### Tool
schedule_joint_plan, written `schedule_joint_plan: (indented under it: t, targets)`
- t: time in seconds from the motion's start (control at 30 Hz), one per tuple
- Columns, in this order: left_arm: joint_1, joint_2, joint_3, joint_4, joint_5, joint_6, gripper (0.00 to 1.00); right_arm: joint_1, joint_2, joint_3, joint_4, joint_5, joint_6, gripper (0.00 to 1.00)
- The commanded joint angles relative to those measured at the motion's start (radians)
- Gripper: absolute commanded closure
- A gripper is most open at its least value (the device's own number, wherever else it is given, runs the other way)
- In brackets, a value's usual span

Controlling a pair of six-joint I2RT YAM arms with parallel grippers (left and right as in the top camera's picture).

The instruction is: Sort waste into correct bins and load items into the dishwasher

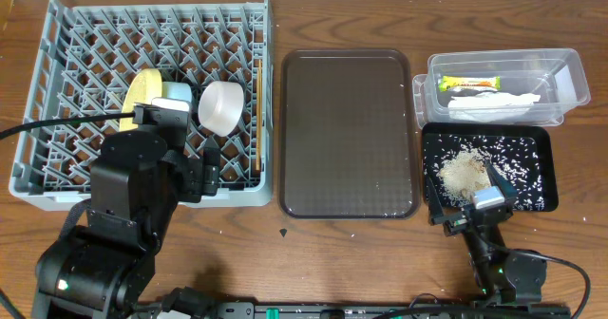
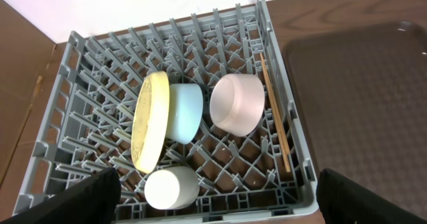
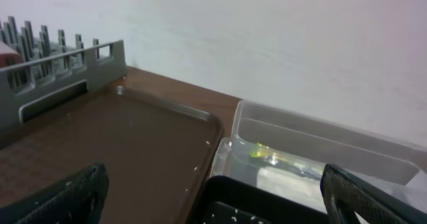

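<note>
left gripper [image 2: 233, 201] & right gripper [image 3: 220, 201] both spread apart, empty. chopsticks [image 2: 275, 111] in dish rack [image 2: 200, 34] prob light, stiff, slick; pinch mid-length, else they'd roll.

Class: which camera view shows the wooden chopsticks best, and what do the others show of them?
The left wrist view: the chopsticks lie full length along the right side of the grey rack, close and unblocked. Overhead they are only a thin line by that wall. The right wrist view misses them.
</note>
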Motion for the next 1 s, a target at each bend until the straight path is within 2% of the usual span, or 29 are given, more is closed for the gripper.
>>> schedule_joint_plan:
  t: [0.0,0.67,0.8,0.9,0.93,0.97]
  targets:
    - [-0.005,-0.003,0.008,-0.003,-0.002,-0.016,0.06,-0.005,-0.007,-0.001,-0.046,0.0,-0.011,0.01]
    - [-0.005,-0.003,0.008,-0.002,-0.002,-0.016,0.06,-0.005,-0.005,-0.001,-0.042,0.0,-0.011,0.01]
    - [0.025,-0.047,-0.017,0.013,-0.044,-0.001,0.06,-0.005,-0.005,-0.001,-0.042,0.0,-0.011,0.01]
    - [0.087,-0.106,-0.085,0.072,-0.039,-0.082,0.06,-0.005,-0.005,-0.001,-0.042,0.0,-0.011,0.01]
    - [0.132,-0.16,-0.172,0.164,-0.021,-0.166,0.06,-0.005,-0.005,-0.001,-0.042,0.0,-0.011,0.01]
    - [0.152,-0.187,-0.218,0.212,0.006,-0.178,0.06,-0.005,-0.005,-0.001,-0.042,0.0,-0.011,0.01]
